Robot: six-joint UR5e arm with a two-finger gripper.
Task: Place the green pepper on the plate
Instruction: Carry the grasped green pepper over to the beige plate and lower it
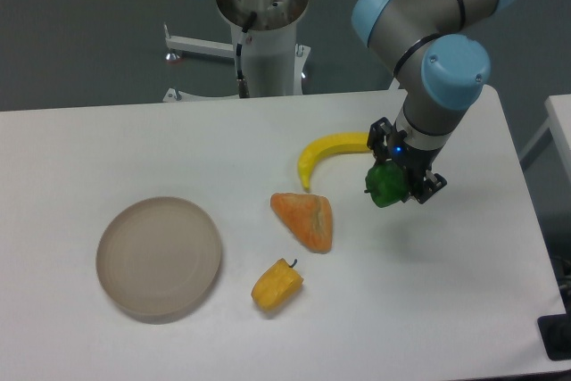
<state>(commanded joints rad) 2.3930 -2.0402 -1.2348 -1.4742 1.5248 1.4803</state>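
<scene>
The green pepper (384,186) is small, glossy and dark green, and hangs well above the table at the right, between the fingers of my gripper (399,184), which is shut on it. The gripper's black body covers the pepper's upper right part. The plate (159,256) is round, shallow and beige-grey, and lies bare at the front left, well away from the gripper and to its left.
A yellow banana (326,153) lies just left of the gripper. An orange carrot-like wedge (305,219) sits in the middle of the table, and a yellow pepper (277,285) lies in front of it. The arm's base column (264,33) stands behind the table.
</scene>
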